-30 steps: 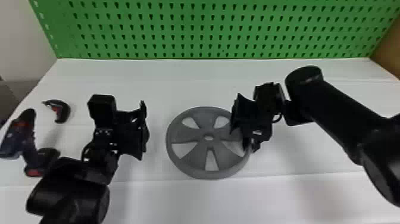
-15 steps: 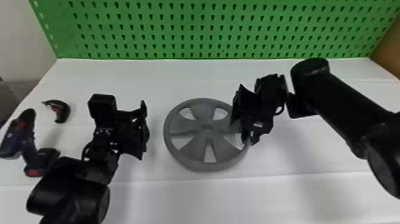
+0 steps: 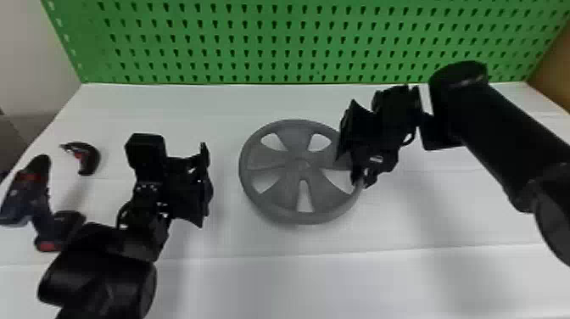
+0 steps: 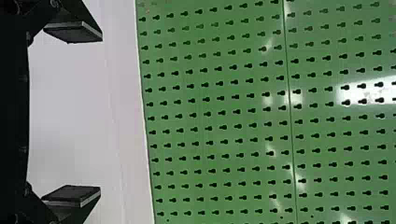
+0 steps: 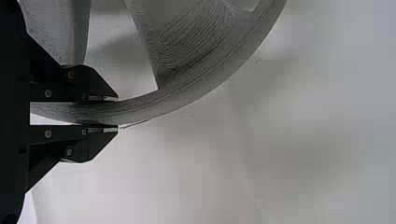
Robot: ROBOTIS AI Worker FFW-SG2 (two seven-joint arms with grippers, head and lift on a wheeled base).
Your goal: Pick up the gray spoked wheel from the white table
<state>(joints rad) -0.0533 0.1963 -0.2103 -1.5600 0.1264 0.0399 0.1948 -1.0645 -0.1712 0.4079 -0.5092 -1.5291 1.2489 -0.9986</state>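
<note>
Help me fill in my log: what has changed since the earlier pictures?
The right claw and the gray spoked wheel in its grip have moved together toward the head view's top edge, the side of the green pegboard. I see no new grasp or release. The left claw, cordless drill and small black-and-red tool stayed put.

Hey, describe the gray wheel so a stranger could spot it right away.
Start at the green pegboard, then come down to the white table. Near the middle, the right tool holds a gray wheel by its rim. It is round with broad spokes, unlike the dark, red-marked drill at left.
</note>
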